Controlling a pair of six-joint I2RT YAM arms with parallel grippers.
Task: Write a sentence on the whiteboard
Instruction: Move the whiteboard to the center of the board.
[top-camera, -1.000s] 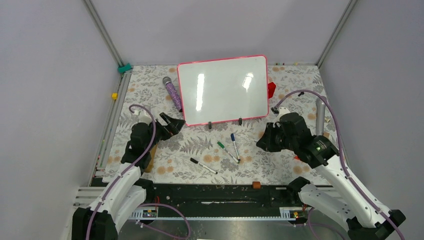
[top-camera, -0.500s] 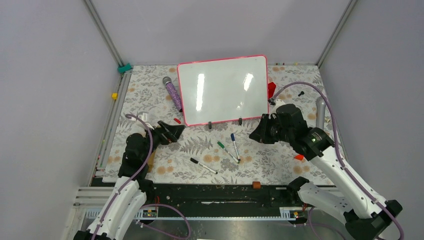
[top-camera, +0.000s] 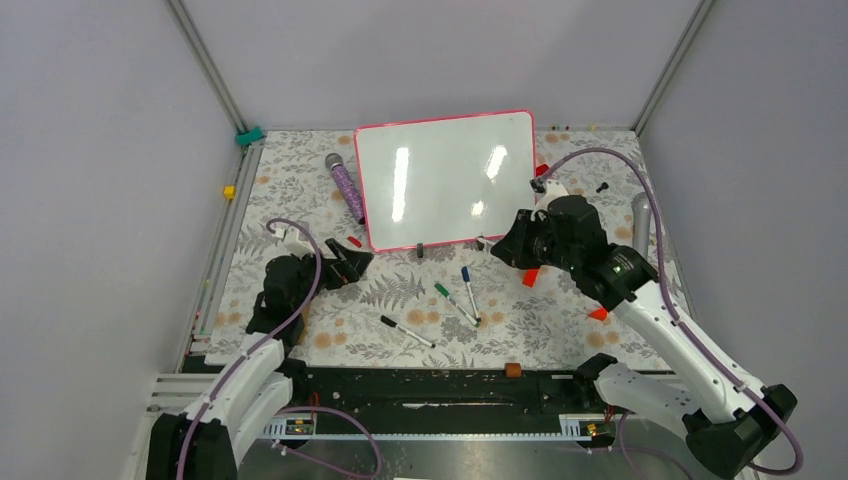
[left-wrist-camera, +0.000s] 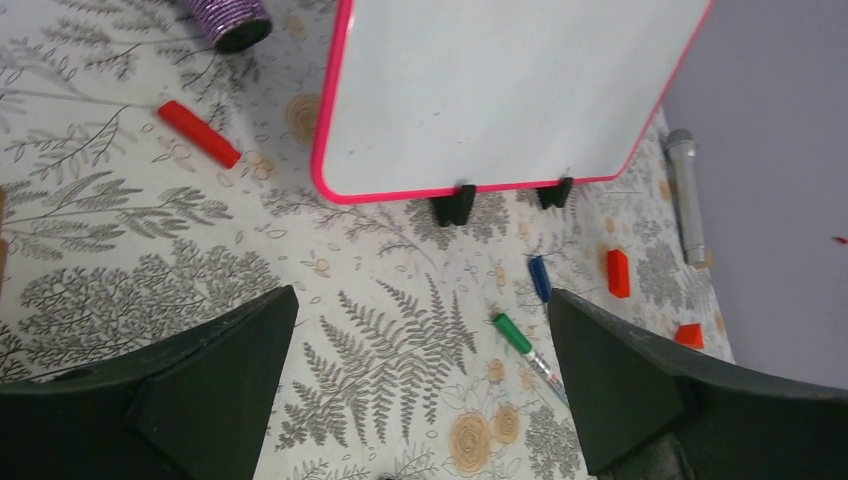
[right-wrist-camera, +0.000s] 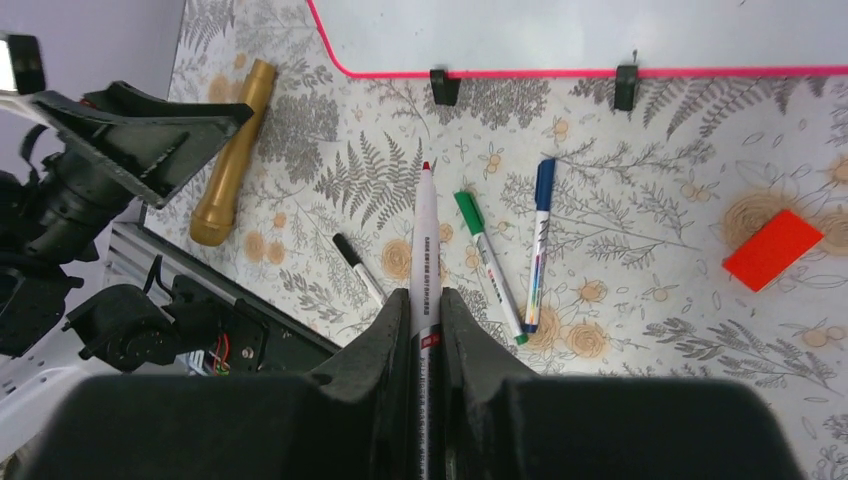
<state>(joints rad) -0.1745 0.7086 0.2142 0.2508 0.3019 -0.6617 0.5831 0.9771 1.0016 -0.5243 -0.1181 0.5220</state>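
Right wrist view | my right pincer (right-wrist-camera: 425, 305) clamped tight on a slim white plastic marker (right-wrist-camera: 424, 225), red tip | left wrist view | my left pincer (left-wrist-camera: 420, 300) wide apart, empty

The whiteboard (top-camera: 445, 178) is glossy white, framed pink-red — the table cover (top-camera: 290, 190) grey ferns, beige flowers.

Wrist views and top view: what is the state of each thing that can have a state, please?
whiteboard: blank, no writing
red marker: uncapped, tip forward
red cap: off, lying on the table
green marker: capped, lying loose
blue marker: capped, lying loose
black marker: capped, lying loose
left end effector: open, empty
right end effector: shut on red marker
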